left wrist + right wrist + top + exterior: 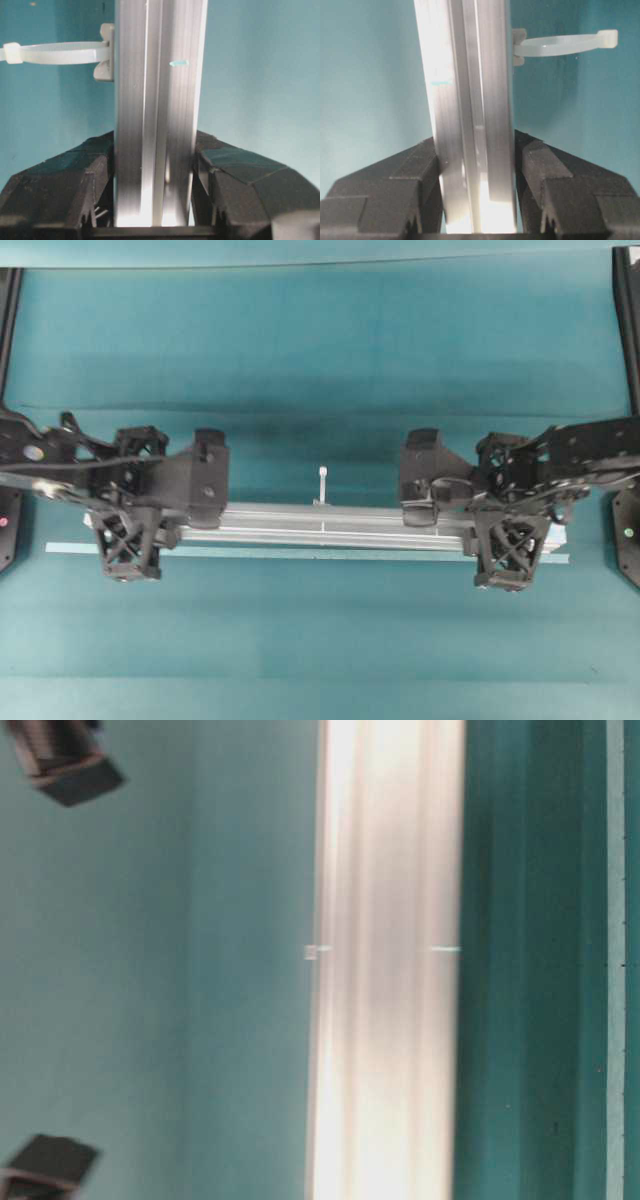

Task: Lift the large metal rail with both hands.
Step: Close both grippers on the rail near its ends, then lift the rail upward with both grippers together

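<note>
I've both black lattice-fingered grippers, left [130, 530] and right [510, 532], clamped on the long grooved silver aluminium rail [325, 525] near its ends; open teal tabletop [320, 640] all round.

Large metal rail [330, 523]: bright silver, lengthwise grooved stripes, small teal mark on one face; white peg [323, 483] on its edge
Left pincer [132, 540], right pincer [508, 545]: matte black, lattice-pattern fingers
Surface [320, 350]: plain teal
Thin strip [300, 552] under rail: pale teal
</note>
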